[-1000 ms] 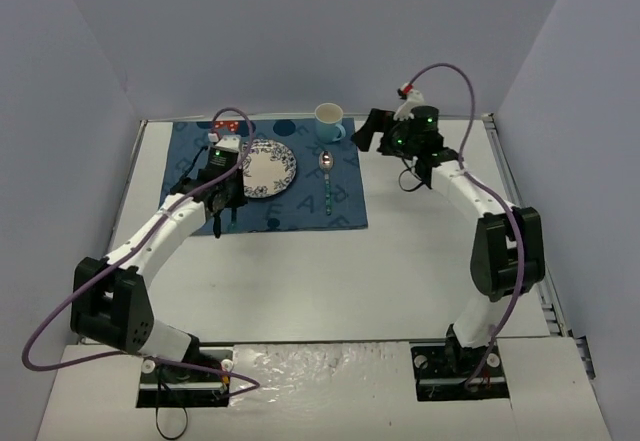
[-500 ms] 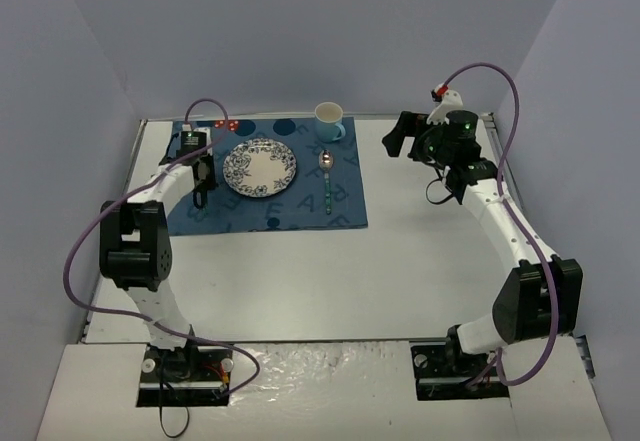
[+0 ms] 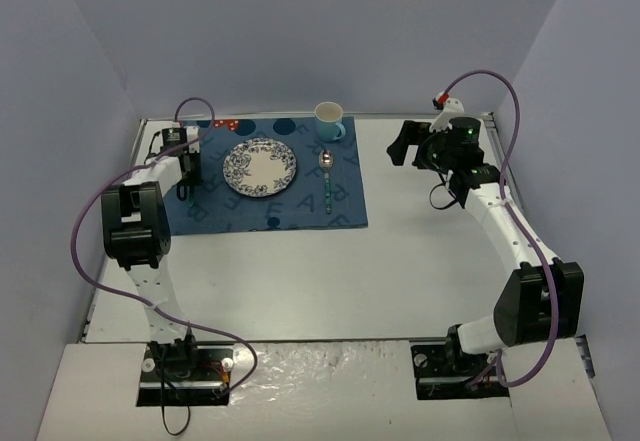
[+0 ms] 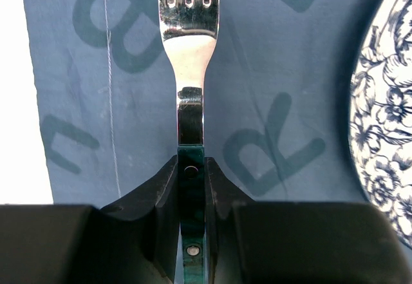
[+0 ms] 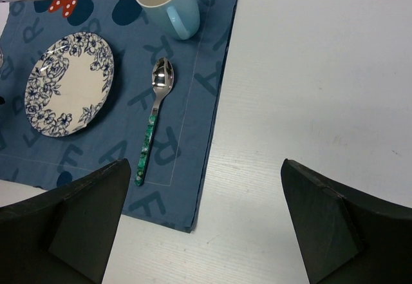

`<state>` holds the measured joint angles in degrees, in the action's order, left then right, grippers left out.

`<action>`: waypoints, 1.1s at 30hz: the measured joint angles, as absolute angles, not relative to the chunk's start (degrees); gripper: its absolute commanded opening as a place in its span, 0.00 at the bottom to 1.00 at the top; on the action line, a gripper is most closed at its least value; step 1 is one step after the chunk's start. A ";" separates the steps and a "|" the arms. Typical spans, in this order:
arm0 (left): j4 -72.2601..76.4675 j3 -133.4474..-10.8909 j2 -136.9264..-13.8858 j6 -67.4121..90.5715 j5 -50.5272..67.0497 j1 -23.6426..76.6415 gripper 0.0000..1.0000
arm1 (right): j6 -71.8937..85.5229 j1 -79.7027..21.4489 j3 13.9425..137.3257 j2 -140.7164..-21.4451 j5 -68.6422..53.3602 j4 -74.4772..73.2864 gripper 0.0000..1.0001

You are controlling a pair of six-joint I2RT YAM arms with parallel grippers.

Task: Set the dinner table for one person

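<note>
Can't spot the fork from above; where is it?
Left wrist view: the fork is clamped in the left gripper, over the mat, left of the plate.

Top external: high, behind the arm bases, looks down over the whole dinner table (image 3: 300, 271). Left wrist: very close, pointing down at the fork (image 4: 190, 46) on the blue mat (image 4: 270, 58), plate (image 4: 386, 116) edge at right. Right wrist: farther off, angled down from the right. All three share mat and plate.
</note>
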<state>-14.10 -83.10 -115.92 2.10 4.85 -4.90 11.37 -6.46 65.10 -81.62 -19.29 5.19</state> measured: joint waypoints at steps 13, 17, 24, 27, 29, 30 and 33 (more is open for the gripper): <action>-13.85 -83.58 -116.71 -0.85 7.25 -5.69 0.00 | 11.29 -5.91 65.10 -81.62 -20.58 5.17 1.00; -13.85 -83.30 -116.71 -0.89 7.44 -5.69 0.00 | 11.30 -5.91 65.09 -81.62 -21.04 5.15 1.00; -13.53 -80.93 -115.89 -0.86 7.51 -5.69 0.00 | 11.31 -5.67 64.80 -81.62 -21.50 5.10 1.00; -13.41 -80.17 -115.53 -0.86 7.49 -5.69 0.00 | 11.29 -5.65 64.73 -81.62 -21.50 5.06 1.00; -13.38 -79.87 -115.39 -0.86 7.49 -5.69 0.00 | 11.30 -5.65 64.73 -81.62 -21.50 5.04 1.00; -13.41 -79.83 -115.37 -0.84 7.49 -5.69 0.00 | 11.31 -5.65 64.73 -81.62 -21.52 5.04 1.00; -12.91 -78.99 -114.90 -0.84 7.49 -5.69 0.01 | 11.31 -5.65 64.65 -81.62 -21.56 5.02 1.00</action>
